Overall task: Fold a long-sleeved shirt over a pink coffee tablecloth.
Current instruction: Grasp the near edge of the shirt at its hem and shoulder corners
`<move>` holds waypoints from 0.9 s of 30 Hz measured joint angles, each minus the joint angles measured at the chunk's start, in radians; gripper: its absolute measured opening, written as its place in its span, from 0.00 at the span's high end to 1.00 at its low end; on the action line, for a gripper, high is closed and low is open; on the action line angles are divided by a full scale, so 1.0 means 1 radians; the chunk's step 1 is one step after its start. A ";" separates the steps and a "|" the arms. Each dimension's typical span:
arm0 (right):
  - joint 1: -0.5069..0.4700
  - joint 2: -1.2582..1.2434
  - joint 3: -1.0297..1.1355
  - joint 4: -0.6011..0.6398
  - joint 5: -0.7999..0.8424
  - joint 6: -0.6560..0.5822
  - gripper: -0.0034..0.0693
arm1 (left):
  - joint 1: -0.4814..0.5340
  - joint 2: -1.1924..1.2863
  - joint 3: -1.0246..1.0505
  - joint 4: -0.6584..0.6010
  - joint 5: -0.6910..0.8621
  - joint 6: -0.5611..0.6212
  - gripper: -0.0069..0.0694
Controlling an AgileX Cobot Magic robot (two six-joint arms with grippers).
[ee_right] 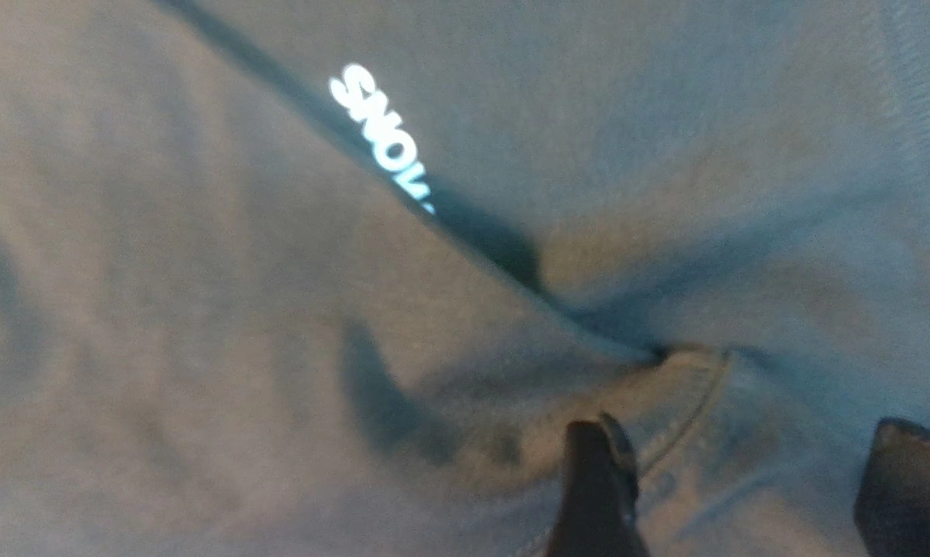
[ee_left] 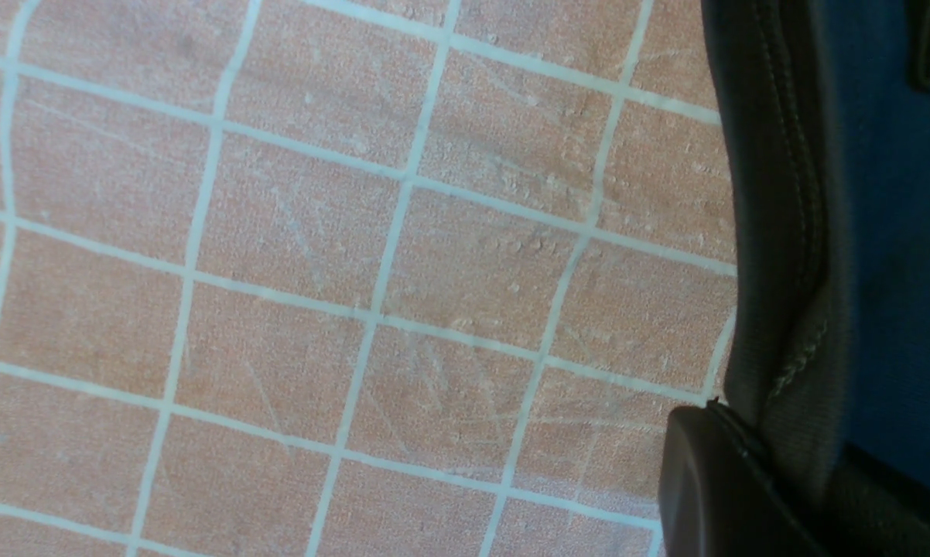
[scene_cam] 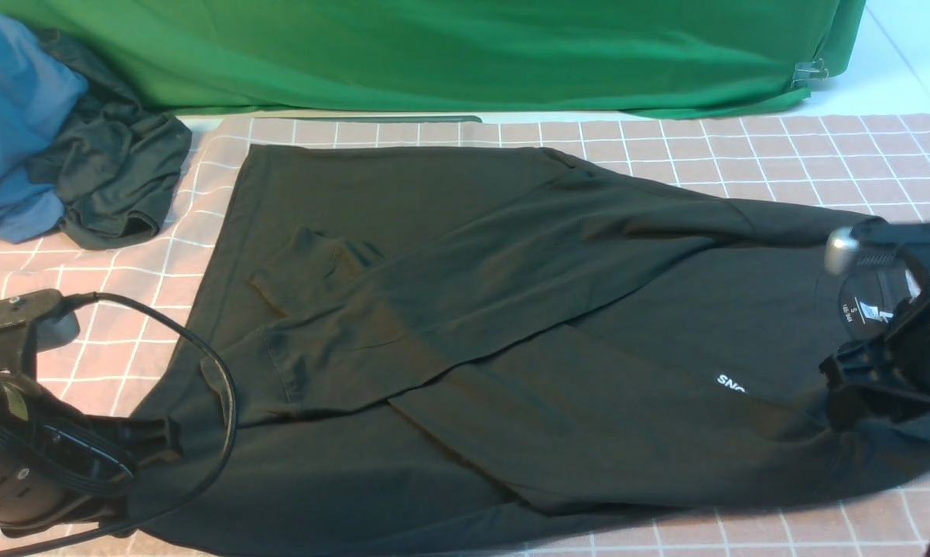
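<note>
The black long-sleeved shirt [scene_cam: 465, 309] lies spread on the pink coffee tablecloth [scene_cam: 743, 155], both sleeves laid across its body and the collar toward the right. Its white print [scene_cam: 730, 384] and neck label [scene_cam: 867, 309] show. My left gripper [scene_cam: 159, 439] sits at the shirt's lower left hem, shut on the hem. In the left wrist view the stitched edge [ee_left: 782, 325] runs in beside one finger [ee_left: 712, 487]. My right gripper [ee_right: 751, 472] hovers open over the shoulder area [scene_cam: 848, 379], with a seam and loose fabric [ee_right: 279, 309] between its fingers and the print [ee_right: 380, 135] nearby.
A blue garment [scene_cam: 16, 124] and a smaller dark garment [scene_cam: 117, 178] are heaped at the back left. A green cloth [scene_cam: 465, 54] hangs behind the table, held by a clip [scene_cam: 809, 73]. A black cable [scene_cam: 217, 387] loops from my left arm over the shirt's edge.
</note>
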 joint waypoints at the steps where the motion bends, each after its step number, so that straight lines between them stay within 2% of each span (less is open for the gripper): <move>1: 0.000 0.025 0.000 0.000 -0.003 0.002 0.32 | 0.000 0.000 0.000 -0.001 0.000 0.000 0.85; 5: 0.000 0.072 0.000 -0.003 -0.006 0.033 0.43 | 0.000 0.000 0.000 -0.002 0.000 0.000 0.85; 9: 0.000 0.086 0.000 -0.003 -0.012 0.033 0.67 | 0.000 0.000 0.000 -0.006 0.000 -0.001 0.85; 10: 0.000 0.087 0.000 -0.003 -0.012 0.033 0.67 | 0.000 0.000 0.000 -0.006 0.000 -0.001 0.85; 12: 0.000 0.094 0.000 -0.003 -0.015 0.029 0.84 | 0.000 0.000 0.000 -0.006 0.000 -0.001 0.85; 13: 0.000 0.095 0.000 -0.003 -0.016 0.025 0.87 | 0.000 0.000 0.000 -0.008 0.000 -0.001 0.85; 19: -0.003 0.082 -0.022 -0.007 0.017 0.000 0.90 | 0.000 0.000 0.000 -0.008 0.000 0.000 0.85; 27: -0.008 -0.120 -0.040 -0.010 0.093 -0.001 0.90 | 0.000 0.000 0.000 -0.008 0.000 0.000 0.85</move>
